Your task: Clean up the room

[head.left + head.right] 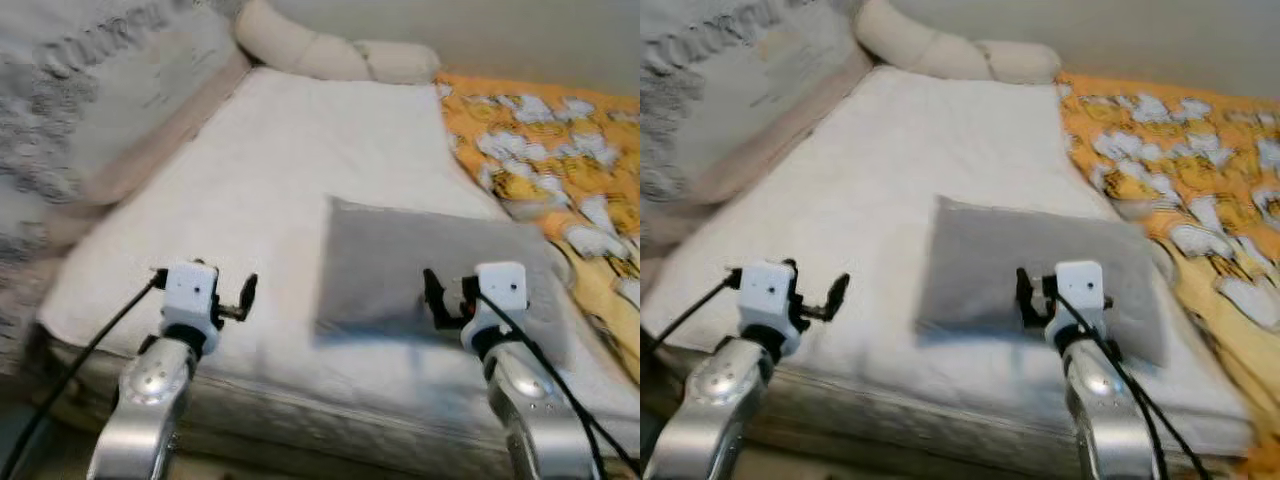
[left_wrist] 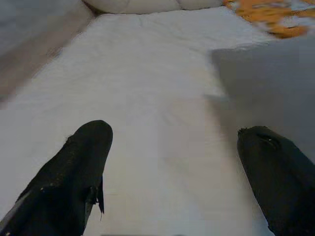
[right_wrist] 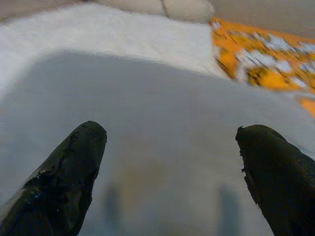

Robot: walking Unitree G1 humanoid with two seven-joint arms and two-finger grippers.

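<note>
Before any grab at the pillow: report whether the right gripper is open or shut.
Open. The right gripper's two black fingers stand wide apart over the grey pillow, gripping nothing.

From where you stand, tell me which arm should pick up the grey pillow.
Right. The right tool hangs open directly over the grey pillow, which lies on the white sheet. The left tool, also open, is over bare sheet beside the pillow and would have to reach across.

soft even indoor light, no glare, whole head view motion-blurred, worst on the orange blanket (image 1: 560, 150) at 2 o'clock, faint shadow under the grey pillow (image 1: 430, 270), wrist views hazy, black fingertips (image 2: 83, 172) soft-edged
</note>
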